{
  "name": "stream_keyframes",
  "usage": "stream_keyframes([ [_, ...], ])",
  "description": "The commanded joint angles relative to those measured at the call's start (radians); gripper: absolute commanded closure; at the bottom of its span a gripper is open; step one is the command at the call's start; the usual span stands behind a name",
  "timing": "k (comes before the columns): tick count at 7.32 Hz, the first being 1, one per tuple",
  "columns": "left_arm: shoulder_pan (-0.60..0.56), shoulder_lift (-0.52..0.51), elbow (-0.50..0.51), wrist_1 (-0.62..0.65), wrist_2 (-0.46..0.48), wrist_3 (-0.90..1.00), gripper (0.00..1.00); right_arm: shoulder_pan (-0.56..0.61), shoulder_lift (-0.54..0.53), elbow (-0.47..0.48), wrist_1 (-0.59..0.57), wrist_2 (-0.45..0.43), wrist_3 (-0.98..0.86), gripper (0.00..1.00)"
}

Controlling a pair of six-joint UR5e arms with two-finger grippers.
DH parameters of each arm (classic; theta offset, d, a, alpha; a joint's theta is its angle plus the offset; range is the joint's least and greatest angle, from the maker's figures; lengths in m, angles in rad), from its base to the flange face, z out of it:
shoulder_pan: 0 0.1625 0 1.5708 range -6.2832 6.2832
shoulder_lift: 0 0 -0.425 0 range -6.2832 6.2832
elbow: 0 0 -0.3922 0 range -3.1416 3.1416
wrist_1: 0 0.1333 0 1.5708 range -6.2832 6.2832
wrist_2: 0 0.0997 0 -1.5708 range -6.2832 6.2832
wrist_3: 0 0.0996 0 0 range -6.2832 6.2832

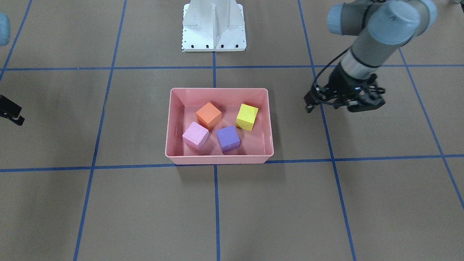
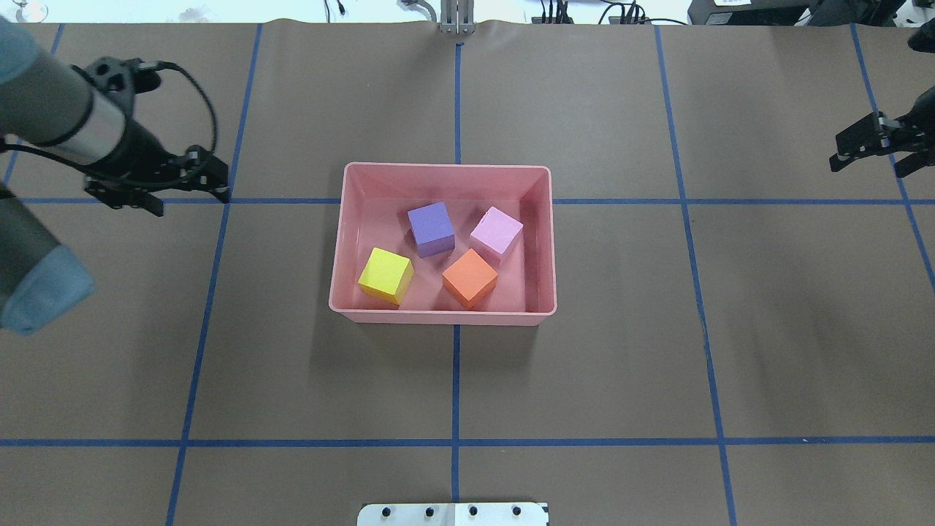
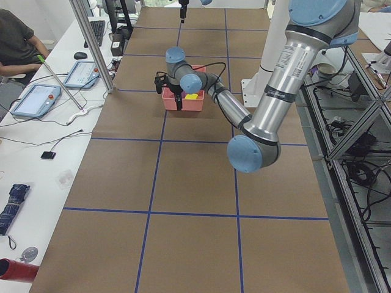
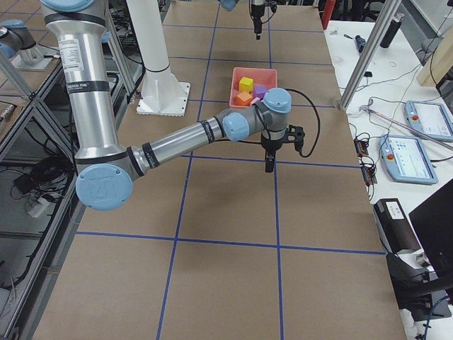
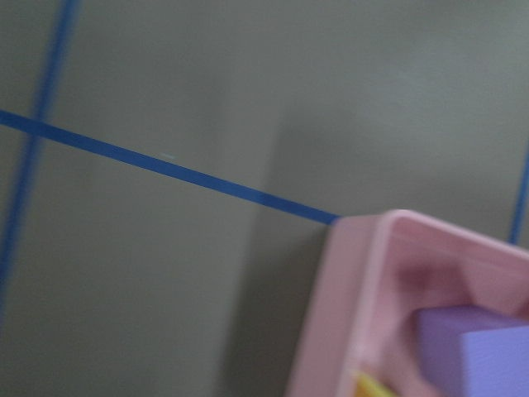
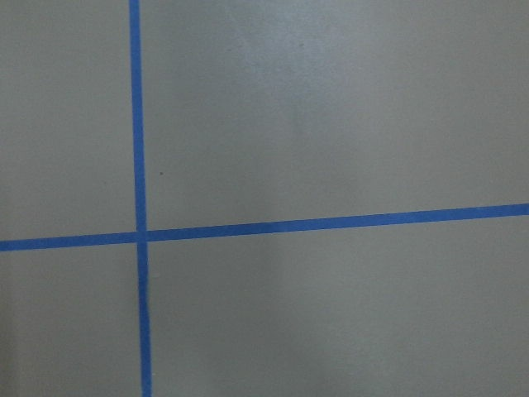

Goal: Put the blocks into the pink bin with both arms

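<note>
The pink bin [image 2: 443,315] sits at the table's middle; it also shows in the front view [image 1: 219,158]. All four blocks lie inside it: purple [image 2: 431,228], light pink [image 2: 497,232], yellow [image 2: 385,275] and orange [image 2: 470,277]. My left gripper [image 2: 191,204] hovers over the bare table left of the bin, apart from it, open and empty. My right gripper [image 2: 869,166] hovers far right of the bin, open and empty. The left wrist view shows a corner of the bin [image 5: 347,289] with the purple block [image 5: 475,351].
The white pedestal [image 1: 214,27] stands on the robot's side of the bin. Blue tape lines [image 2: 456,387] grid the brown table. Benches with tablets and a seated person [image 3: 18,43] flank the table's far side.
</note>
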Motion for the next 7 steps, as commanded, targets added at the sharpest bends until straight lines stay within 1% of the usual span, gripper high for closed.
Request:
stream_keyframes([
  [1,-0.249,0.194,0.028,0.003,-0.09,0.514,0.0,0.156,-0.044,-0.088,-0.005,0.084,-0.219,0.0],
  [2,-0.337,0.206,0.121,0.003,-0.093,0.726,0.0,0.202,-0.061,-0.164,0.001,0.084,-0.307,0.0],
  [3,-0.415,0.205,0.195,0.003,-0.093,0.834,0.0,0.223,-0.055,-0.216,-0.008,0.084,-0.411,0.0],
  [4,-0.46,0.203,0.249,0.005,-0.092,0.902,0.0,0.26,-0.057,-0.269,-0.005,0.089,-0.447,0.0],
  [5,-0.461,0.2,0.272,0.009,-0.09,0.903,0.0,0.265,-0.055,-0.274,-0.009,0.107,-0.455,0.0],
  [6,-0.461,0.193,0.268,0.038,-0.092,0.897,0.0,0.265,-0.063,-0.289,-0.005,0.107,-0.452,0.0],
  [7,-0.461,0.181,0.271,0.089,-0.093,0.892,0.0,0.265,-0.067,-0.268,-0.006,0.106,-0.455,0.0],
])
